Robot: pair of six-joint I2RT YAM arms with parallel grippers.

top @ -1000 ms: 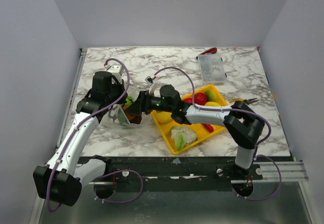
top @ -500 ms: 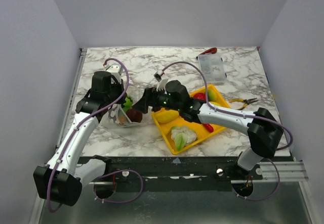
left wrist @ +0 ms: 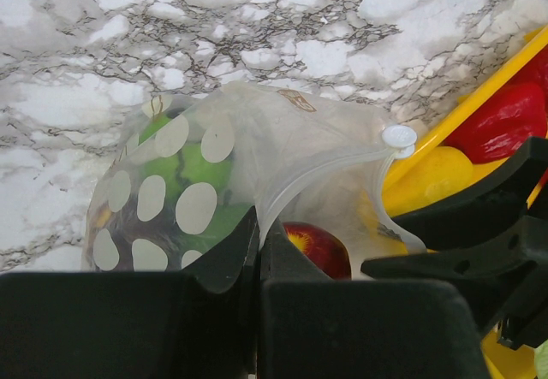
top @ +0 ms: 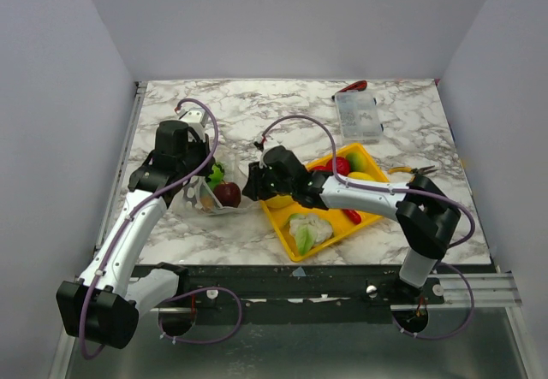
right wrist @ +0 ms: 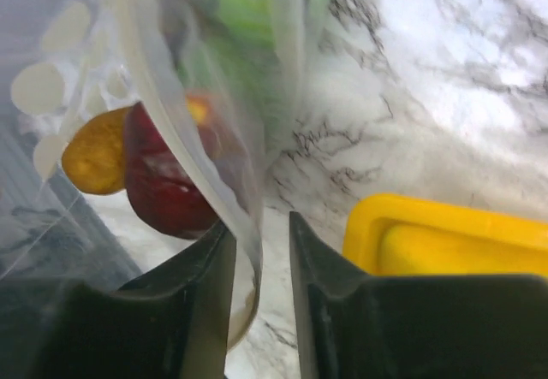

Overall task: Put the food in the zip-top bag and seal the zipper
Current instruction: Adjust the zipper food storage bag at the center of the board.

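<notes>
Clear zip-top bag rim between right jaws: right wrist view only.

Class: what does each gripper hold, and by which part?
Left gripper pinches the zip-top bag at its mouth edge. Right gripper straddles that edge, not clamped.

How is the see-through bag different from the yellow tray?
The zip-top bag is see-through with pale dots; the yellow tray is solid yellow. The bag is crumpled and pinched by the left gripper; the tray lies flat on the table with nothing gripping it. Both hold toy food.
</notes>
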